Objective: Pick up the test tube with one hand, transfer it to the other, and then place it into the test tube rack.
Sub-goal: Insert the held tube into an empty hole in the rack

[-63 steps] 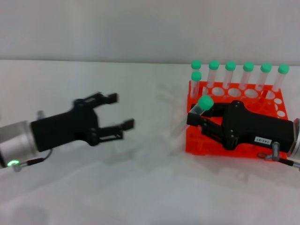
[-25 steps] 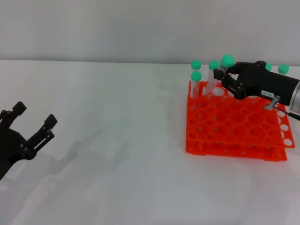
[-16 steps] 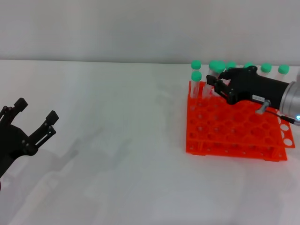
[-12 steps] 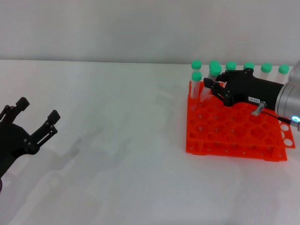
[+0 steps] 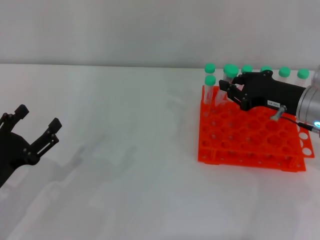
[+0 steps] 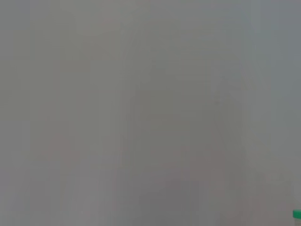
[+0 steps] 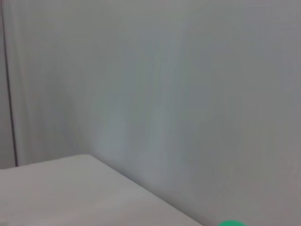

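Note:
The orange-red test tube rack (image 5: pixel 250 137) stands on the white table at the right. My right gripper (image 5: pixel 229 91), black with a white label, reaches over the rack's back left part and is shut on the test tube. The tube's green cap (image 5: pixel 230 70) stands upright above the fingers; its lower end is hidden. A green cap edge (image 7: pixel 230 223) shows in the right wrist view. My left gripper (image 5: pixel 38 116) is open and empty, low at the far left.
Several other green-capped tubes stand in the rack: two at the back left corner (image 5: pixel 210 79) and a row along the back (image 5: pixel 284 71). A grey wall rises behind the table. The left wrist view shows only grey and a green speck (image 6: pixel 297 214).
My right gripper has carried the tube down and back to the rack's back left part, then shifted slightly. The left gripper has stayed open and moved to the far left.

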Controlling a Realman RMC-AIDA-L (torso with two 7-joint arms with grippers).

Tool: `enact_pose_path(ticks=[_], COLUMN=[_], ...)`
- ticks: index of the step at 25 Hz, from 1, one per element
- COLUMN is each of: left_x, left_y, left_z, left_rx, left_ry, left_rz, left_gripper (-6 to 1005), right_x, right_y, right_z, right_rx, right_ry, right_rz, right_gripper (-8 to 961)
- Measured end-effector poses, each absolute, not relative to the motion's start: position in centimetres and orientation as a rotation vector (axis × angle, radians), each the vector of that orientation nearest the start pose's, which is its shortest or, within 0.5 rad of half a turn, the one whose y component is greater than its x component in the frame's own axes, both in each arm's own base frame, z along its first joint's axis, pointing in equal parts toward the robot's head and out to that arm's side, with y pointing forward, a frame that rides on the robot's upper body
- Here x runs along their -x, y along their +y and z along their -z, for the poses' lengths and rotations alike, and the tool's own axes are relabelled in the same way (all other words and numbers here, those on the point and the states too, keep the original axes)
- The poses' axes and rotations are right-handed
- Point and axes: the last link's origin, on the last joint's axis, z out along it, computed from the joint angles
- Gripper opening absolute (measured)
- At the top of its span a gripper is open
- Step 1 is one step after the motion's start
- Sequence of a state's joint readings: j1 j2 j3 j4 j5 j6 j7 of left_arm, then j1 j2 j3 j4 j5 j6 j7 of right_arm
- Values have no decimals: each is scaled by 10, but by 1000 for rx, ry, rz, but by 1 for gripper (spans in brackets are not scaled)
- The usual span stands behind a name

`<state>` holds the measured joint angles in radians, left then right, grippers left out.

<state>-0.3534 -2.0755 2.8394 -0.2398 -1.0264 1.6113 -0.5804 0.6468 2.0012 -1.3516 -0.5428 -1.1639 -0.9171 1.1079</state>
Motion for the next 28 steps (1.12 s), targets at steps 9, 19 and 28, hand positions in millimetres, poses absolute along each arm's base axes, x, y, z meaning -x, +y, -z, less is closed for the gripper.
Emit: enact_pose_path(ticks=[9, 19, 28], left_x=[351, 351, 348], left_y=[264, 264, 267], left_z=[-24, -24, -24], left_rx=[1858, 1858, 1865], left_ry=[-459, -457, -449], left_rz=[876, 877, 882], left_gripper=[888, 888, 888], right_x=[-208, -212, -217], right_y=[422, 423, 421], right_z=[9, 9, 13], right_rx=[2363, 2354, 2355], right_ry=[373, 380, 396], right_rz=[-695, -682, -646], right_gripper=[224, 226, 227])
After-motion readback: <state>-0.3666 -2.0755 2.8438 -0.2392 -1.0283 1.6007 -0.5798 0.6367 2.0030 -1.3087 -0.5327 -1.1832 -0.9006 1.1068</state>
